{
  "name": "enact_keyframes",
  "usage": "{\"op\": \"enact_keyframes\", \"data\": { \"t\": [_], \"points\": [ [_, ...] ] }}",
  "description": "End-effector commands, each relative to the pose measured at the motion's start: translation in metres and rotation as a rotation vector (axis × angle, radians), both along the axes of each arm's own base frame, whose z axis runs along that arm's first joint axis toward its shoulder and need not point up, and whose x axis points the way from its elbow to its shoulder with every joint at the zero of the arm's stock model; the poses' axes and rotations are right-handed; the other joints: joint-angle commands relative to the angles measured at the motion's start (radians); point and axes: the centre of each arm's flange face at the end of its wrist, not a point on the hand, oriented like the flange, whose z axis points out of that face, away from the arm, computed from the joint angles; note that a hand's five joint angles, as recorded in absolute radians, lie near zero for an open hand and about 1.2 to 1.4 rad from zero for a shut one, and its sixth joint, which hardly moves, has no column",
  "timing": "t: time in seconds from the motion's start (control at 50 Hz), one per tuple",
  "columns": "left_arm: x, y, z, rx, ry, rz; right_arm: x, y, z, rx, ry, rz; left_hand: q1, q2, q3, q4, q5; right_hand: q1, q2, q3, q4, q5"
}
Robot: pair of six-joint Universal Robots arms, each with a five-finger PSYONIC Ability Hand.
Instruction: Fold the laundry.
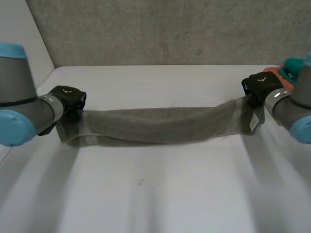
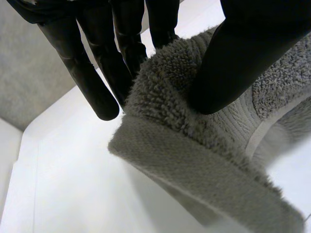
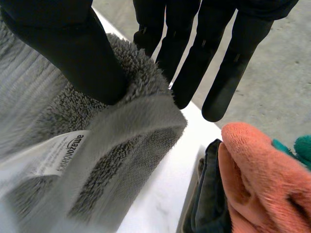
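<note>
A grey towel (image 1: 160, 125) hangs stretched across the table between my two hands, sagging in the middle. My left hand (image 1: 69, 98) pinches its left end: in the left wrist view the thumb (image 2: 243, 53) presses the towel's corner (image 2: 184, 126) against the fingers (image 2: 97, 73). My right hand (image 1: 260, 86) holds the right end the same way, thumb (image 3: 73, 53) on top of the towel (image 3: 126, 131) and fingers (image 3: 214, 63) behind it. A white label (image 3: 60, 155) hangs from that end.
A pile of other cloths lies at the table's right edge beside my right hand: an orange one (image 3: 262, 179), a dark one (image 3: 211, 204) and a teal one (image 1: 294, 65). A concrete wall (image 1: 160, 29) stands behind the white table (image 1: 160, 194).
</note>
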Motion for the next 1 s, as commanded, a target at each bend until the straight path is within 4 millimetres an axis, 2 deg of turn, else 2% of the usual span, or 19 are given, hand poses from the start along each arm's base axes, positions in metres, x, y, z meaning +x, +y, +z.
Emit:
{"op": "enact_keyframes", "data": {
  "t": [0.02, 0.04, 0.1, 0.16, 0.22, 0.28, 0.36, 0.4, 0.48, 0.6, 0.68, 0.74, 0.84, 1.0],
  "points": [
    [-0.010, -0.026, -0.032, -0.003, -0.029, 0.064, 0.008, -0.020, -0.032, -0.087, -0.007, -0.086, -0.532, -0.565, -0.558, -0.567, -0.524, -0.486, -0.542, -0.550, -0.560, -0.537],
    [-0.014, -0.024, -0.030, -0.005, -0.036, 0.063, 0.009, -0.021, -0.032, -0.106, 0.000, -0.112, -0.968, -1.001, -0.994, -1.003, -0.959, -0.902, -0.957, -0.966, -0.975, -0.952],
    [-0.020, -0.017, -0.026, 0.003, -0.044, 0.041, 0.008, -0.021, -0.027, -0.129, 0.003, -0.150, -0.988, -1.021, -1.013, -1.022, -0.979, -0.950, -1.006, -1.014, -1.024, -1.001],
    [-0.022, -0.007, -0.014, -0.008, -0.042, 0.029, 0.006, -0.017, -0.008, -0.152, -0.012, -0.166, -0.988, -1.021, -1.013, -1.022, -0.979, -0.950, -1.006, -1.014, -1.024, -1.001],
    [-0.011, 0.000, 0.005, -0.046, -0.034, 0.049, 0.001, -0.008, 0.017, -0.167, -0.026, -0.141, -0.988, -1.021, -1.013, -1.022, -0.979, -0.950, -1.006, -1.014, -1.024, -1.001],
    [-0.001, 0.005, 0.012, -0.073, -0.026, 0.054, -0.001, 0.004, 0.028, -0.146, -0.020, -0.052, -0.988, -1.021, -1.013, -1.022, -0.979, -0.934, -0.989, -0.998, -1.007, -0.984],
    [0.010, 0.007, 0.002, -0.071, -0.047, 0.026, 0.001, 0.023, 0.017, -0.041, 0.037, 0.112, -0.988, -1.021, -1.013, -1.022, -0.979, -0.642, -0.698, -0.706, -0.716, -0.693],
    [0.015, 0.005, -0.007, -0.055, -0.066, 0.001, 0.000, 0.034, 0.007, 0.047, 0.066, 0.182, -0.914, -0.947, -0.940, -0.949, -0.906, -0.583, -0.639, -0.647, -0.657, -0.634],
    [0.022, 0.001, -0.026, -0.010, -0.087, -0.041, -0.002, 0.041, -0.014, 0.169, 0.090, 0.210, -0.878, -0.911, -0.904, -0.913, -0.870, -0.542, -0.598, -0.606, -0.616, -0.593],
    [0.024, -0.009, -0.037, -0.014, -0.085, -0.077, 0.001, 0.034, -0.042, 0.220, 0.077, 0.203, -0.878, -0.911, -0.904, -0.913, -0.870, -0.530, -0.586, -0.594, -0.604, -0.581],
    [0.019, -0.019, -0.041, -0.074, -0.071, -0.097, 0.005, 0.022, -0.056, 0.171, 0.059, 0.194, -0.878, -0.911, -0.904, -0.913, -0.870, -0.457, -0.513, -0.521, -0.531, -0.508],
    [0.017, -0.024, -0.042, -0.094, -0.069, -0.102, 0.007, 0.017, -0.060, 0.138, 0.057, 0.188, -0.875, -0.909, -0.901, -0.910, -0.867, -0.445, -0.501, -0.509, -0.519, -0.496],
    [0.009, -0.033, -0.051, -0.116, -0.087, -0.120, 0.011, 0.012, -0.063, 0.085, 0.058, 0.178, -0.855, -0.888, -0.881, -0.890, -0.846, -0.231, -0.287, -0.295, -0.305, -0.282],
    [-0.007, -0.038, -0.063, -0.112, -0.128, -0.158, 0.016, 0.012, -0.065, 0.062, 0.070, 0.191, -0.814, -0.847, -0.840, -0.849, -0.805, -0.028, -0.084, -0.092, -0.102, -0.079]
  ]
}}
